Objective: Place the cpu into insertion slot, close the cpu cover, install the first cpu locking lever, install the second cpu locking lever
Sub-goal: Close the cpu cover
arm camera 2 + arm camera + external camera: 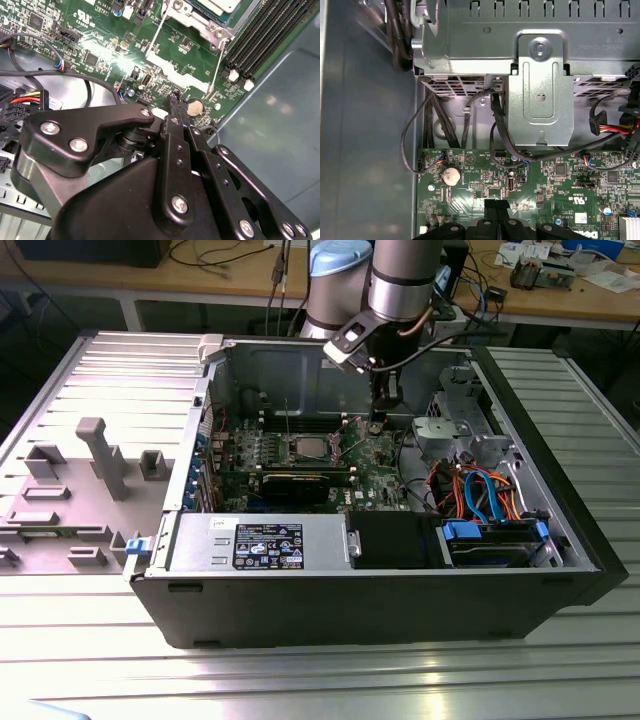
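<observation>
The cpu point(311, 448) is a silver-grey square lying in the insertion slot point(296, 440) on the green motherboard point(375, 455). Its corner point(220, 4) also shows in the second wrist view, ringed by the silver cpu cover point(192, 14), which seems to lie flat. Two thin wire locking levers point(159, 31) point(216, 65) stand free of the socket. My gripper point(378, 422) hangs over the board on the socket's exterior-view right, near a coin battery point(195, 107) point(451, 175). In both wrist views its black fingertips point(173, 99) point(496, 204) are pressed together with nothing between them.
The open computer case point(200, 390) walls in the board. Black memory slots point(260, 35) run beside the socket. A metal drive bracket point(540, 90) and black cables point(427, 125) sit close beyond the gripper. Orange and blue cables point(480, 490) fill the exterior view's right.
</observation>
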`<state>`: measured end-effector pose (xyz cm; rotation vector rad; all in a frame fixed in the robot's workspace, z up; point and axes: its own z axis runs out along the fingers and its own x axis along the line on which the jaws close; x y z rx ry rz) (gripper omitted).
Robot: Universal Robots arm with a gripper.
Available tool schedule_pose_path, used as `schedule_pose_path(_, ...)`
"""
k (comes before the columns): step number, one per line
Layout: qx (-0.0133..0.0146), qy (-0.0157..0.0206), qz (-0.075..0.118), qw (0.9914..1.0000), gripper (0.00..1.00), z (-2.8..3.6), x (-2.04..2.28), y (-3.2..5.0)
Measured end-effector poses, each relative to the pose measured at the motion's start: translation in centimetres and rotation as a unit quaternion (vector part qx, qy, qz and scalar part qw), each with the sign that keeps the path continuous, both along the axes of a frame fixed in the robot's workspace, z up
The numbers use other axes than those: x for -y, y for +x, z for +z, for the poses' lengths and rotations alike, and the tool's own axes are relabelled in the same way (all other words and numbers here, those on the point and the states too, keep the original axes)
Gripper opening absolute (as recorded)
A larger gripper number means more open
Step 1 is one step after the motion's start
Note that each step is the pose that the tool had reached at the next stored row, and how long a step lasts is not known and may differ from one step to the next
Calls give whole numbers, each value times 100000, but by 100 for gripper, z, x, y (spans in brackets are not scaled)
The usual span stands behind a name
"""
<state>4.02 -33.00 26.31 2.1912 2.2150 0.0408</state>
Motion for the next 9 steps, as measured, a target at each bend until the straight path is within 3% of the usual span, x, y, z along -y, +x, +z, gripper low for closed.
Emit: schedule_pose_path(9, 5, 8, 12, 100000, 11, -9, 0, 1)
